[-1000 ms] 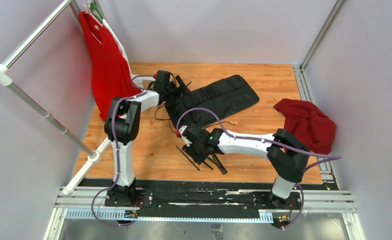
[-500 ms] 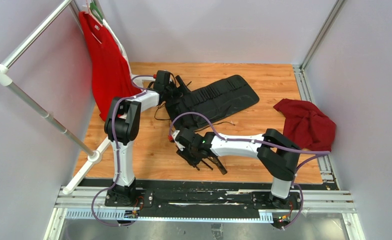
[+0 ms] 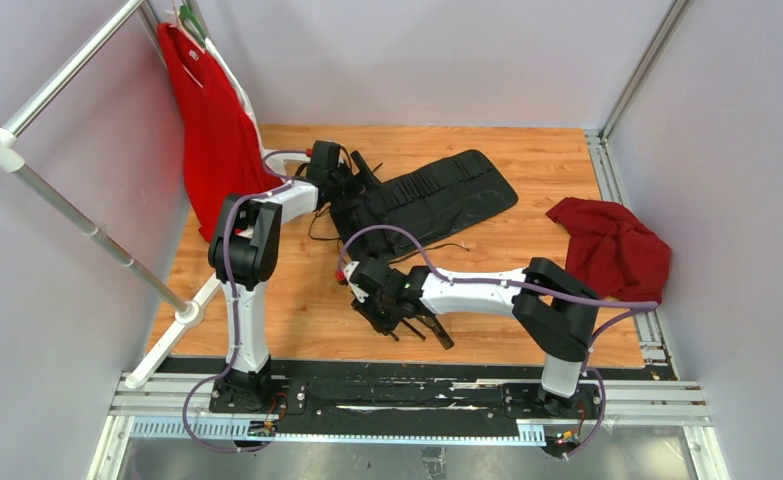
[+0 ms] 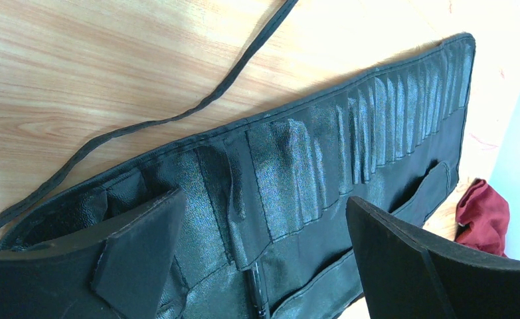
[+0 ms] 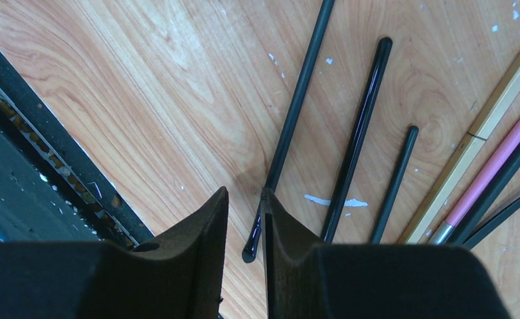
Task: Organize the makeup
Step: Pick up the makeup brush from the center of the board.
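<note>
My left arm (image 3: 250, 335) and right arm (image 3: 472, 288) wear white shells between black joint housings, each on a black base (image 3: 237, 392). A purple cable (image 3: 387, 228) runs along each, and a small red tab (image 3: 343, 277) marks each wrist. My fingers (image 5: 190, 259) are matte black, thick wedges with flat inner faces.

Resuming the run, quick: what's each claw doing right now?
Left claw: open, empty, over the black roll.
Right claw: slightly open, straddling a black brush's end, not clamped.

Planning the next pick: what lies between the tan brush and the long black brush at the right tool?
Two black brushes lie there, a glossy brush and a shorter brush; the right wrist view shows them.
</note>
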Available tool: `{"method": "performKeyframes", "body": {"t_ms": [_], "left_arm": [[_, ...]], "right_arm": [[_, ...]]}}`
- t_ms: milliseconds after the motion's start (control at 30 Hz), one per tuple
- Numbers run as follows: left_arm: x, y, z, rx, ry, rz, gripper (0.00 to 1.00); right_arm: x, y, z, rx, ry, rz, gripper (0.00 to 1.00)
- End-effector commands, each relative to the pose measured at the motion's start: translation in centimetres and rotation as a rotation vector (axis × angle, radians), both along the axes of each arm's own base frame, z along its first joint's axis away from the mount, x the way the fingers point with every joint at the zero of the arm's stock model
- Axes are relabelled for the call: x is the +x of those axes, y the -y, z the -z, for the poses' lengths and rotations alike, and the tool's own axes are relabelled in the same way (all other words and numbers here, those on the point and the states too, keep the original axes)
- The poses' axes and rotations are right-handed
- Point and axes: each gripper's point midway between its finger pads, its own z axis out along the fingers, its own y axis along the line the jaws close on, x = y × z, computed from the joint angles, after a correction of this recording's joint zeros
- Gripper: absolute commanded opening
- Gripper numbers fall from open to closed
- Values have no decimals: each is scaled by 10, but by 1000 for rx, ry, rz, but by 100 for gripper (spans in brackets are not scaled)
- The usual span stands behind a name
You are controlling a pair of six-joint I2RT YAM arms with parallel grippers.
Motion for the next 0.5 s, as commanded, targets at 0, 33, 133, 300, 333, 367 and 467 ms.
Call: {"method": "performKeyframes", "body": {"t_ms": [0, 33, 133, 300, 333, 367, 467], "left_arm": [[-27, -9, 43, 67, -141, 9, 98], [-27, -8, 42, 67, -139, 10, 98], [-27, -9, 43, 70, -140, 9, 98], [-28, -9, 43, 69, -142, 9, 98], [-28, -9, 43, 69, -141, 8, 98], [-28, -9, 43, 68, -140, 8, 98], [-27, -9, 41, 70, -138, 6, 98]], "right_arm": [[-12, 3, 14, -22, -30, 1, 25], [-12, 4, 15, -24, -28, 2, 24], [-10, 5, 13, -22, -17, 4, 25], [-8, 7, 10, -29, 1, 6, 26], [-7, 7, 10, -32, 4, 9, 27], [-6, 8, 10, -35, 7, 10, 27], [-4, 9, 7, -33, 20, 16, 28]]}}
